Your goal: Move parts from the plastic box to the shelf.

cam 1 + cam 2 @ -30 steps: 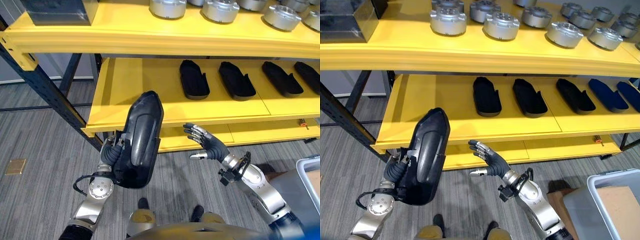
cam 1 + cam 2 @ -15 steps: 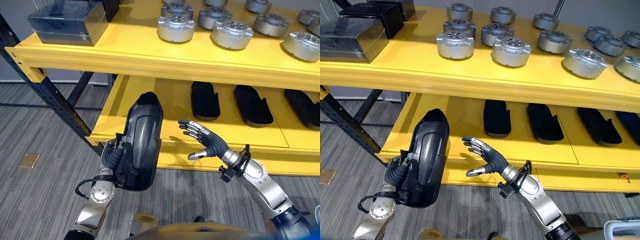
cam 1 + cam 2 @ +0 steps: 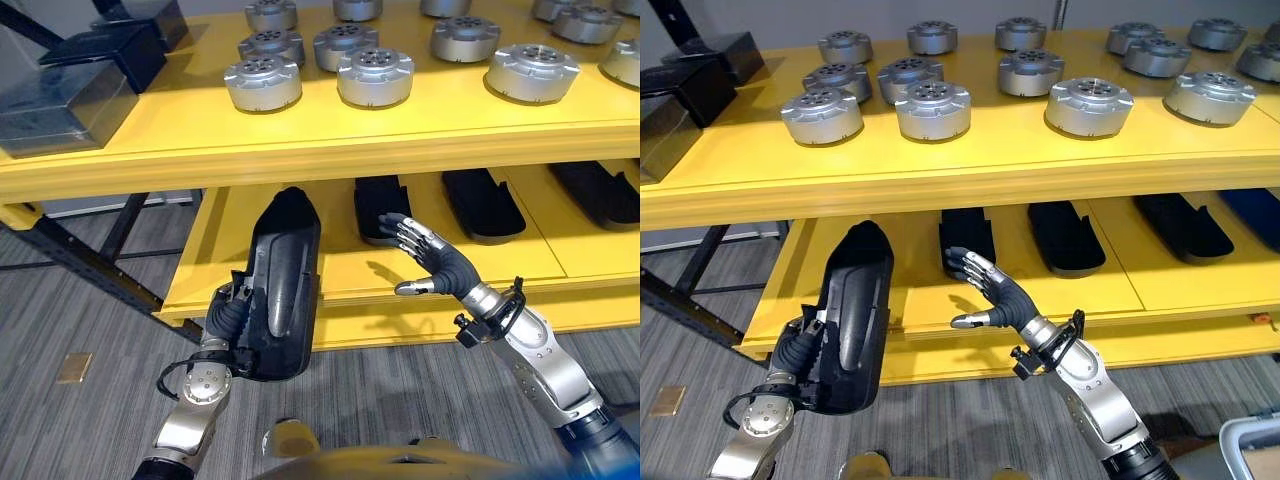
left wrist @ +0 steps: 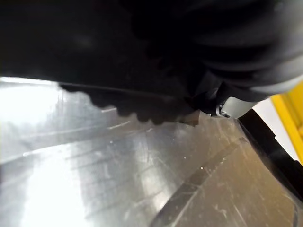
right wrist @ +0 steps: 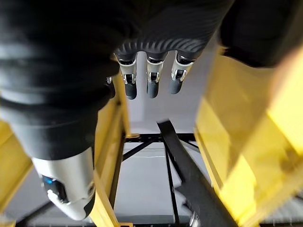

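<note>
Left hand [image 3: 228,318] is curled round the edge of a long black part [image 3: 278,285] and holds it roughly level, its open side up, in the lower left of the frame. That is the thing to be put away, and it is up in the air just in front of the yellow shelf [image 3: 330,295], not on it yet. Right hand [image 3: 432,264] is in the middle of the frame, near the part but not touching it. Its fingers are spread out straight and it holds nothing. I think the robot is at the carrying step: the part is out of the box and close to the shelf, but still has to go in. On the lower board other black parts [image 3: 482,202] lie flat in a row, and there is a bare yellow spot to the left of them, behind the held part. So the next move looks like sliding the part into that spot, under the top board. The empty hand could help steady it. Up on the top board sit round silver parts [image 3: 374,76] and dark boxes [image 3: 58,104]. Some things are hard to see. The held part hides most of the left fingers. The left wrist view is dark only in its upper part, with a shiny grey surface I cannot name. A grey bin corner [image 3: 1255,443] shows at the lower right, cut off, so I cannot tell what is in it.
</note>
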